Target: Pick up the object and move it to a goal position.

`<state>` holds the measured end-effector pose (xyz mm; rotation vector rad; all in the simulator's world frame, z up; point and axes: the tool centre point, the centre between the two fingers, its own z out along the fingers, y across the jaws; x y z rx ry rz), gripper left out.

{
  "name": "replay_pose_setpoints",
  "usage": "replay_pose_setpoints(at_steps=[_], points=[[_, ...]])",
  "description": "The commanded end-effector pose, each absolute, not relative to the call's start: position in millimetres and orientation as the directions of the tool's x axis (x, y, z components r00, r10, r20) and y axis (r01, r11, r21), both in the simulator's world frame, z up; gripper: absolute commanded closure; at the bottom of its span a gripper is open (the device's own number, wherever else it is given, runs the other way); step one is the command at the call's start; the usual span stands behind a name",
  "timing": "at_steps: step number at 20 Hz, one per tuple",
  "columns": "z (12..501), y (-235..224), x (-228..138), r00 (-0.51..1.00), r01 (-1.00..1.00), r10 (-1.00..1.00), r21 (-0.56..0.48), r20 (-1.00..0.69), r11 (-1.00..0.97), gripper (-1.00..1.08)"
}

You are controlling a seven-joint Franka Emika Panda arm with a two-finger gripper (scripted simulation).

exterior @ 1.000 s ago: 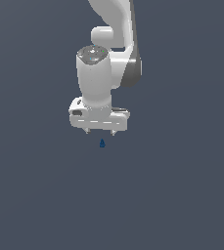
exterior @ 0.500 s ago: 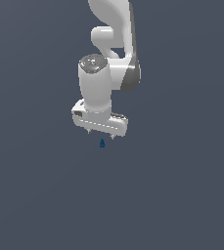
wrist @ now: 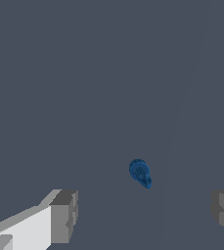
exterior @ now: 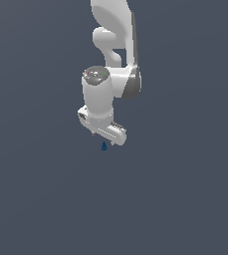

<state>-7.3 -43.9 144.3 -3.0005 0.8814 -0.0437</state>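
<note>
Object between spread fingers, untouched.

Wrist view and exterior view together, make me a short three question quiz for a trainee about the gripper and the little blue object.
1. True or false: the gripper is shut on the blue object.
2. In the wrist view, the object lies: A) outside both fingers B) between the fingers' lines, ahead of the tips.
3. What colour is the arm?

Key: 1 false, the fingers stand wide apart. 2 B. 3 white.

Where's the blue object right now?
In the exterior view the blue object sits just below the gripper; the wrist view shows it untouched between the open fingers.
</note>
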Motion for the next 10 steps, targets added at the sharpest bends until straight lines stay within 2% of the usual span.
replay_pose_setpoints(at_steps=[1, 10], points=[[137, -44, -11, 0.799, -0.601, -0.601, -0.021, 0.018, -0.799, -0.92], [111, -47, -26, 0.624, -0.781, -0.781, -0.011, 0.004, -0.624, -0.92]])
